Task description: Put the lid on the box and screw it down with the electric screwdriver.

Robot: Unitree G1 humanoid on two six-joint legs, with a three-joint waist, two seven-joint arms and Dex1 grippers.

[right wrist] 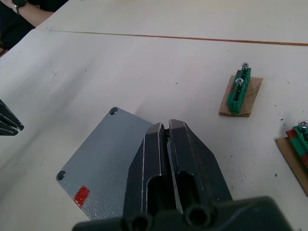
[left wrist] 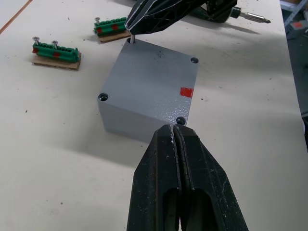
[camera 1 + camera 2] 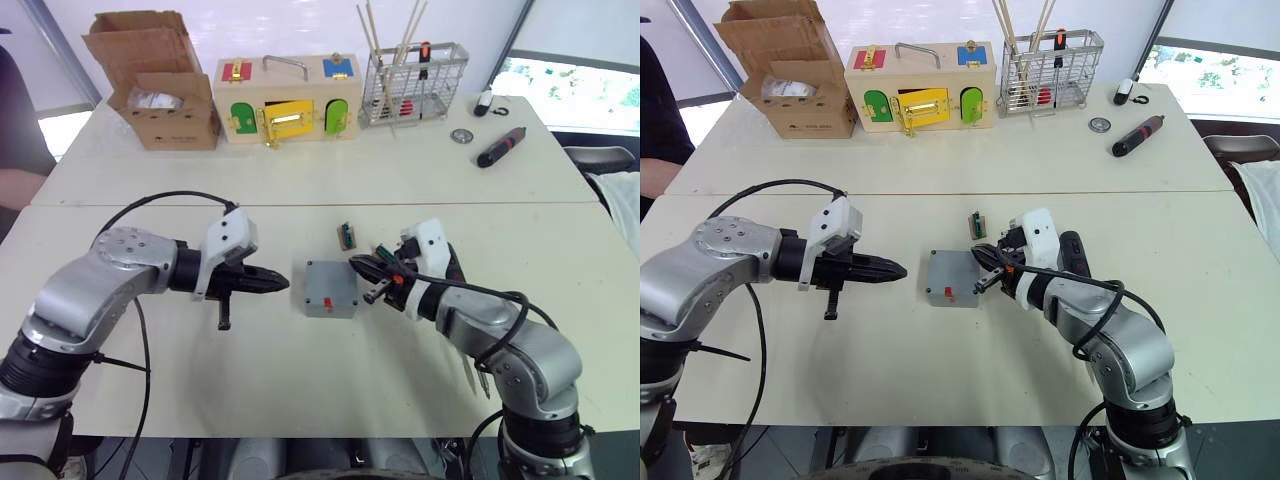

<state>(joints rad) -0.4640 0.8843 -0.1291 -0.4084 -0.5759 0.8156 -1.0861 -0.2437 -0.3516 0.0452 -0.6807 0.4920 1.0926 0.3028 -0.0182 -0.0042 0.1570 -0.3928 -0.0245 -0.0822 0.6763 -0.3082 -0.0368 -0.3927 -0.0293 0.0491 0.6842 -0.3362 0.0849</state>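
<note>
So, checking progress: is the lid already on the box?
Yes, the lid sits flush on the box, corner holes showing.

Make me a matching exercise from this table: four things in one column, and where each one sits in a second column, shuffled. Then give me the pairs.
Things:
1. grey box
2. cardboard carton
3. wire basket
4. left gripper

Places:
A. far edge of the table, right of the wooden latch box
B. between the two grippers, lid on
C. far left corner of the table
D. just left of the grey box, fingers shut

Pairs: 1-B, 2-C, 3-A, 4-D
</note>
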